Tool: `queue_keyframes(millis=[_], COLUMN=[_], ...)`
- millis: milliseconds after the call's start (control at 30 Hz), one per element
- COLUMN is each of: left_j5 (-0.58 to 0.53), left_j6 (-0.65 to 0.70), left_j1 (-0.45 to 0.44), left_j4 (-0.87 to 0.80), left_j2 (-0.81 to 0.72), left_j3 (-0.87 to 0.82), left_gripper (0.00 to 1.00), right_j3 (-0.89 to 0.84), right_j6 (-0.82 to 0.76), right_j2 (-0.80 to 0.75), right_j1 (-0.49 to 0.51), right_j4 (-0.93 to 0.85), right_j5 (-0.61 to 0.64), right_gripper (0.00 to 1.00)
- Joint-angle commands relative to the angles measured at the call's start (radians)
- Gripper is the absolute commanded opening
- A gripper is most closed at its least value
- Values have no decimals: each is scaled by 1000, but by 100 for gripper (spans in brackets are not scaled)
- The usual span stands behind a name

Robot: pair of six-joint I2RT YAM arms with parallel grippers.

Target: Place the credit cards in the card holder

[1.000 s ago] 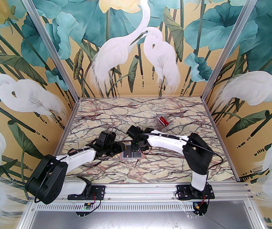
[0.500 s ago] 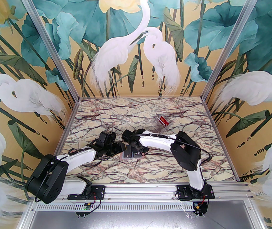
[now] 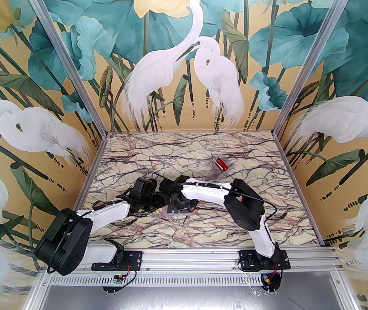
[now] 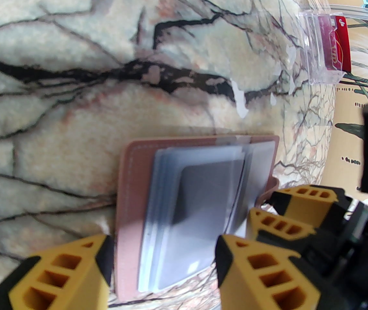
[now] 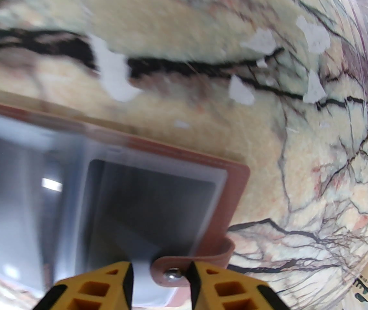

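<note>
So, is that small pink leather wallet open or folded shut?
Open. The small pink leather wallet lies spread flat on the marbled table, clear sleeves facing up, snap tab undone.

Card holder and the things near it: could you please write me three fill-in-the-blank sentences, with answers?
The card holder lies ____ on the marble table.
The clear plastic box contains a ____ card.
The right gripper has ____ fingertips.
Missing words: open; red; yellow.
</note>
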Motion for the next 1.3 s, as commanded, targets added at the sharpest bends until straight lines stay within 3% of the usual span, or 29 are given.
queue_keyframes(millis=[0, 200, 1267], left_j5=[16, 16, 20], left_j6=[2, 5, 8], left_j1=[-4, -4, -4], left_j4=[8, 1, 8], left_j2=[11, 11, 24], left_j3=[-13, -7, -6], left_gripper=[58, 58, 58], right_j3=[29, 42, 56], right_j6=[-4, -7, -82], right_j2=[21, 23, 59], right_j1=[2, 4, 19], right_j4=[-60, -77, -51], right_j5=[66, 82, -12], right_gripper=[35, 32, 40])
